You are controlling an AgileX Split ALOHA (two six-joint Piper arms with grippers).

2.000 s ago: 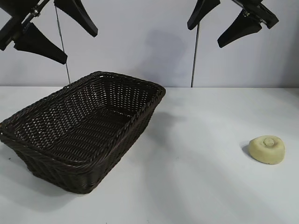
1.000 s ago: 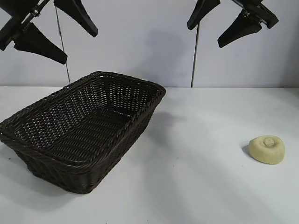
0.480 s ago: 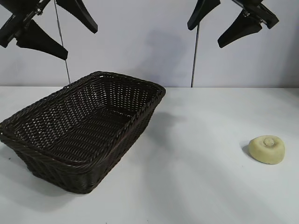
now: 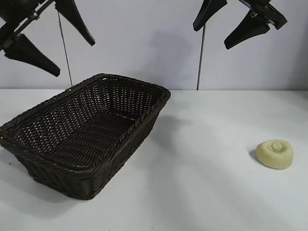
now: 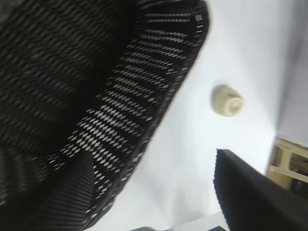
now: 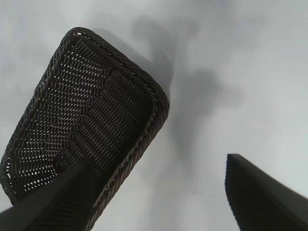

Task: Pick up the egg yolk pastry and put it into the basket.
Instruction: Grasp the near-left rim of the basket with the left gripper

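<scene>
Woven wicker basket (image 4: 86, 139) (rough); matt table (image 4: 207, 183).

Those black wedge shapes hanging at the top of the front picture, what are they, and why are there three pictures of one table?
They are the finger tips of two robot arms. The left claw hangs above the dark wicker basket; the right claw hangs high toward the other side. Both are open and hold nothing.

One picture comes from a camera facing the arms. The other two come from small cameras on each arm's wrist, looking down past the claw's own fingers, which show as dark shapes at the edges.

On the white table sit the basket, with nothing in it, and a small pale yellow egg yolk pastry, lying well apart from the basket. The left wrist camera sees it too.
</scene>
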